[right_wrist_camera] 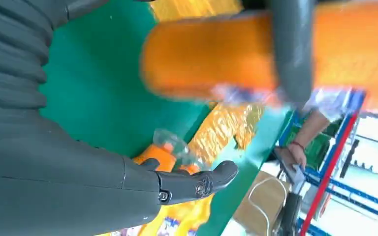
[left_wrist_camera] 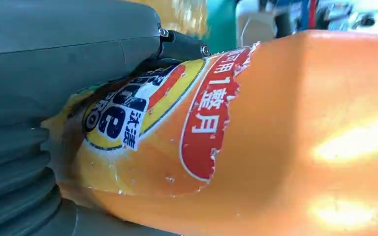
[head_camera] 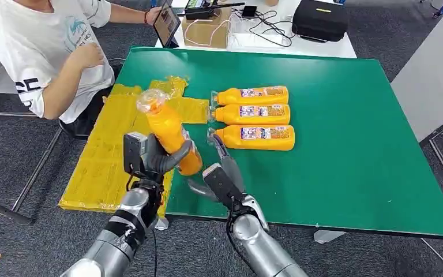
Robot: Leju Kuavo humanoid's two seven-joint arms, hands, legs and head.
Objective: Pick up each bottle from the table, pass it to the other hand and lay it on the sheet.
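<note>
The robot's left hand [head_camera: 150,157] gripped an orange bottle [head_camera: 170,135] around its lower body, fingers wrapped over the front of it, and held it in the air above the near left edge of the green table [head_camera: 346,144]. The bottle's long axis ran tilted, its plastic-wrapped cap end up and away to the left, its base down toward the robot. In the left wrist view the bottle's label sat pressed against the hand's grey cover. The right hand [head_camera: 222,176] hung just beside the bottle's base on its right, fingers spread apart and holding nothing, apparently clear of the bottle, though the blur there left that uncertain. The yellow sheet [head_camera: 101,161] lay draped over the table's left edge, directly under and beyond the held bottle, so the left hand was plainly the nearer one to it. Three more orange bottles [head_camera: 254,115] lay side by side on the table, caps pointing toward the sheet. A seated person [head_camera: 52,52] was beyond the sheet
</note>
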